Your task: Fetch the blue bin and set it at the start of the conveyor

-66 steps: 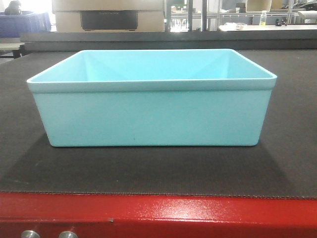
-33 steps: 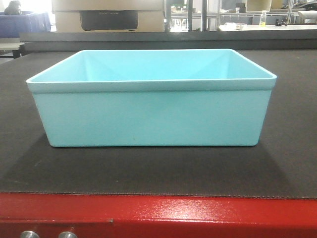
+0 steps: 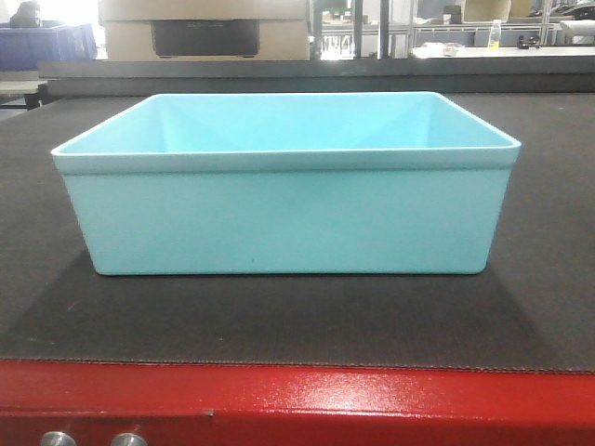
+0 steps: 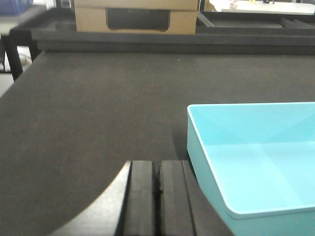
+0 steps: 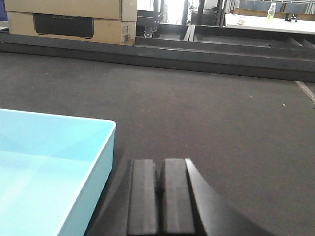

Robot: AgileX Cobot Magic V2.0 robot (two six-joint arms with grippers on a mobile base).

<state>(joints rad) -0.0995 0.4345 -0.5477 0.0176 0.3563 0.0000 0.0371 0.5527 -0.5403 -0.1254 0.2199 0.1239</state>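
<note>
Nearest in the front view runs the glossy red metal frame edge (image 3: 297, 400) with silver bolts (image 3: 58, 439) at 7 o'clock. Beyond it, the light turquoise plastic rectangular bin (image 3: 284, 218) sits upright and empty on the wide dark grey textured conveyor belt (image 3: 279, 321). The left end effector (image 4: 158, 194) is closed on nothing, just outside the bin's left wall; the right end effector (image 5: 161, 194) is likewise closed and empty beside the right wall. The placement looks done; both arms should retreat straight outward without brushing the rim. A cardboard box (image 3: 204, 28) stands at 11 o'clock.
</note>
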